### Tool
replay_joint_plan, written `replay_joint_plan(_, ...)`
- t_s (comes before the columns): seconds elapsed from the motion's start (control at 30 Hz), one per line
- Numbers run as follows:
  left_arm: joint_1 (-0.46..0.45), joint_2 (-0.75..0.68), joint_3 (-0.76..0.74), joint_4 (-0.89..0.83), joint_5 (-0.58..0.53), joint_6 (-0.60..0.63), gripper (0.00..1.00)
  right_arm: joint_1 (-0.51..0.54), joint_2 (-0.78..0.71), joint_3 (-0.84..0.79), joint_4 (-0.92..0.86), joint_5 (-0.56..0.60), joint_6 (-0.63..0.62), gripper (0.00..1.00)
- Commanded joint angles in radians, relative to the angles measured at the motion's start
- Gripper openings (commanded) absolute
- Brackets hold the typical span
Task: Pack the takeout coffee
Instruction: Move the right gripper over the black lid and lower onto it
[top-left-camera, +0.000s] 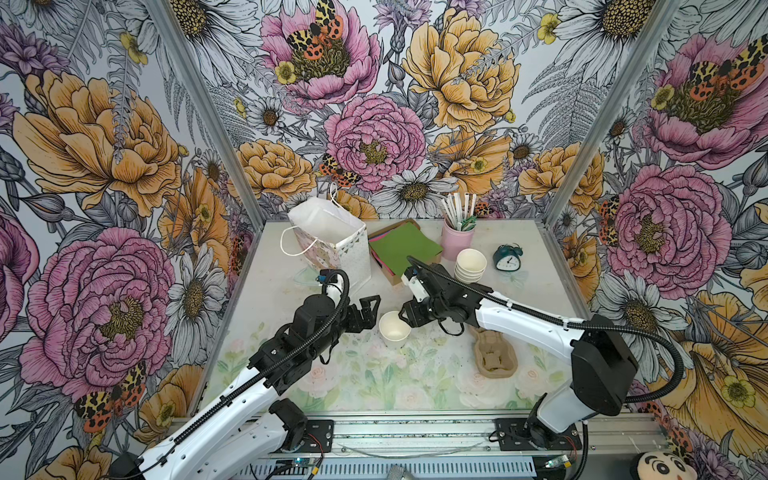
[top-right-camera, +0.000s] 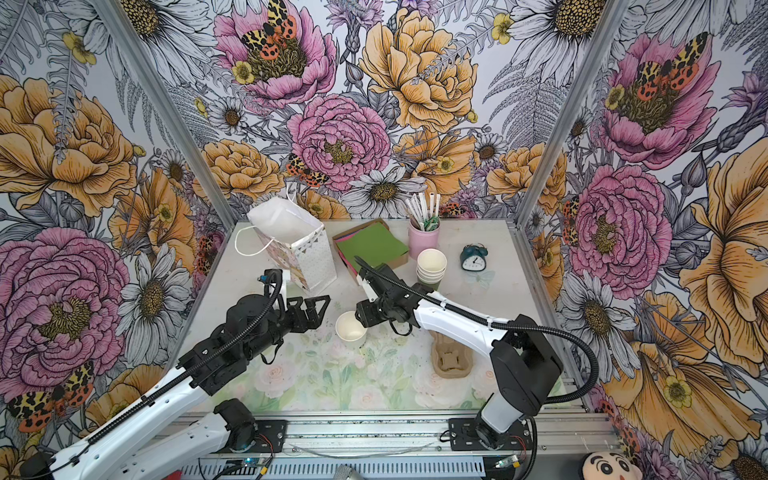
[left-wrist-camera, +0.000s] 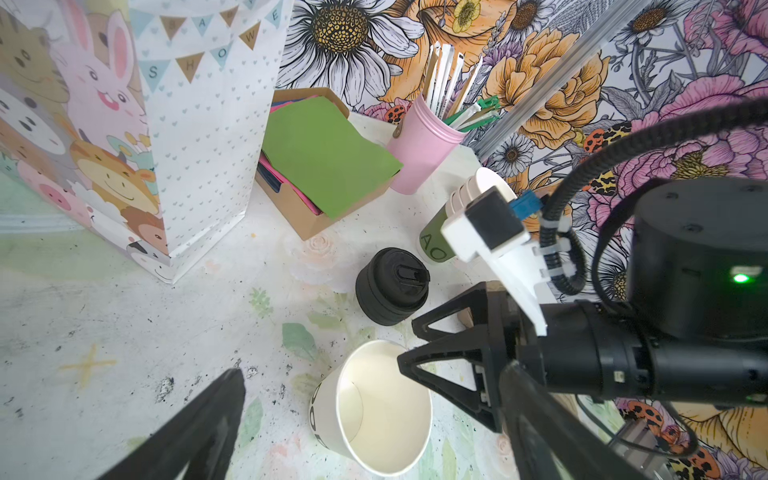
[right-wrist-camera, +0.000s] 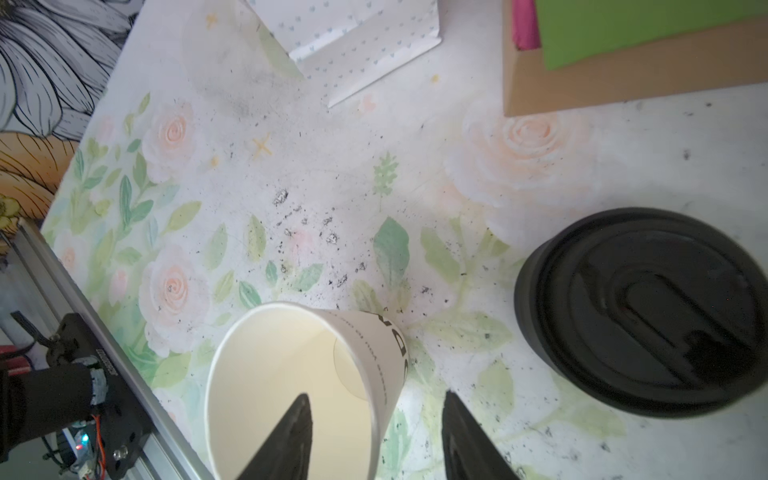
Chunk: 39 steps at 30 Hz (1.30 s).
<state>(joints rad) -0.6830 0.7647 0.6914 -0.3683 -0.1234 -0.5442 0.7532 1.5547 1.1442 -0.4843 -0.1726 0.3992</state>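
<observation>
The takeout coffee cup is a small pale paper cup, white inside. It stands mid-table with no lid on it. My right gripper is open and straddles its near wall: one finger hangs inside the cup, the other outside, and neither presses the wall. My left gripper is wide open just left of the cup, holding nothing. A squat black pile of lids sits just beyond the cup, hidden under the right arm in both top views.
A white gift bag stands open at the back left. Beside it are a box of green paper, a pink tumbler of straws, a stack of paper cups and a small clock. A cardboard cup carrier lies under the right arm.
</observation>
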Motion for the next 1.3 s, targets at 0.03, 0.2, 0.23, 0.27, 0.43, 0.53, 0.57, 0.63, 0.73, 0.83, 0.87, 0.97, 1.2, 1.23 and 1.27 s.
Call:
replay_joint_plan(0.03,0.003,-0.013,0.003,-0.011,0.036,0.011,0.97,-0.056,-0.098,0.060,-0.069,0.085,-0.166,0.65)
replay_joint_plan(0.2,0.000,0.016,0.006,-0.012,0.076,0.010,0.97,-0.119,-0.031,0.142,-0.219,0.083,-0.389,0.79)
replay_joint_plan(0.23,0.001,0.026,0.008,-0.016,0.081,0.001,0.96,-0.126,-0.014,0.158,-0.236,0.082,-0.422,0.84)
replay_joint_plan(0.27,0.004,0.037,0.011,-0.021,0.083,-0.015,0.94,-0.135,0.000,0.172,-0.247,0.082,-0.456,0.89)
replay_joint_plan(0.43,0.047,0.075,-0.002,-0.024,0.175,-0.058,0.88,-0.173,0.100,0.239,-0.291,0.044,-0.563,0.92)
replay_joint_plan(0.53,0.077,0.081,-0.018,-0.024,0.217,-0.063,0.86,-0.178,0.175,0.278,-0.322,0.060,-0.602,0.92)
replay_joint_plan(0.57,0.087,0.081,-0.020,-0.024,0.228,-0.063,0.86,-0.178,0.199,0.291,-0.332,0.075,-0.610,0.92)
replay_joint_plan(0.63,0.094,0.081,-0.023,-0.023,0.244,-0.056,0.86,-0.178,0.236,0.307,-0.348,0.096,-0.634,0.92)
replay_joint_plan(0.73,0.100,0.084,-0.029,-0.024,0.258,-0.041,0.86,-0.178,0.275,0.325,-0.367,0.100,-0.662,0.92)
replay_joint_plan(0.83,0.101,0.091,-0.036,-0.023,0.260,-0.036,0.86,-0.179,0.304,0.345,-0.384,0.123,-0.676,0.92)
replay_joint_plan(0.87,0.105,0.093,-0.039,-0.022,0.261,-0.037,0.86,-0.179,0.312,0.353,-0.391,0.136,-0.679,0.92)
replay_joint_plan(0.97,0.103,0.096,-0.046,-0.021,0.259,-0.033,0.86,-0.180,0.331,0.372,-0.405,0.145,-0.693,0.92)
replay_joint_plan(1.2,0.106,0.105,-0.052,-0.004,0.262,-0.032,0.86,-0.183,0.361,0.404,-0.414,0.142,-0.703,0.92)
replay_joint_plan(1.23,0.106,0.107,-0.052,-0.001,0.263,-0.031,0.86,-0.184,0.365,0.410,-0.416,0.135,-0.706,0.92)
replay_joint_plan(1.27,0.105,0.109,-0.052,0.001,0.264,-0.033,0.86,-0.184,0.370,0.416,-0.418,0.129,-0.704,0.93)
